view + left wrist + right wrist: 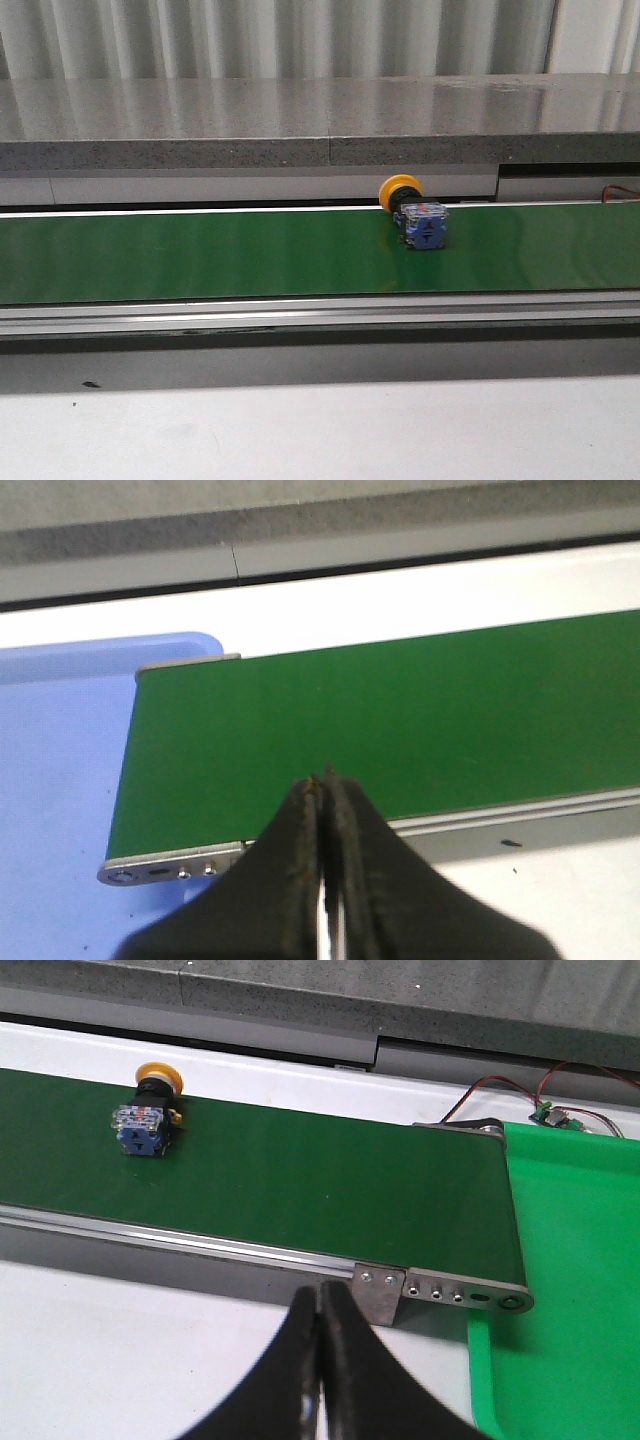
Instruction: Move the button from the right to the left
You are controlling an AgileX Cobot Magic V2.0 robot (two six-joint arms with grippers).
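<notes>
The button (412, 212) lay on its side on the green belt (200, 255), right of the belt's middle in the front view and close to the belt's far edge. Its yellow-orange head pointed toward the far side, reaching the belt's far edge, and its blue-and-clear body faced the near side. Nothing touched it.

The front view showed neither arm, only the belt, its metal near rail (300, 312), the grey ledge (300, 125) behind, and a strip of pale tabletop (300, 430) in front.

The right wrist view added what the front view lacked: the right hand (318, 1295) with its dark fingers pressed together, holding nothing, hovering over the tabletop on the near side of the belt, well apart from the button (146, 1120). It also showed the belt's right end, a green tray (570, 1280) just beyond it, and red and black wires (500, 1090) near the far corner.

The left wrist view showed the left hand (325, 780), likewise closed and empty, above the belt's near edge at its left end, with a blue tray (60, 780) beside that end. The button did not appear there.
</notes>
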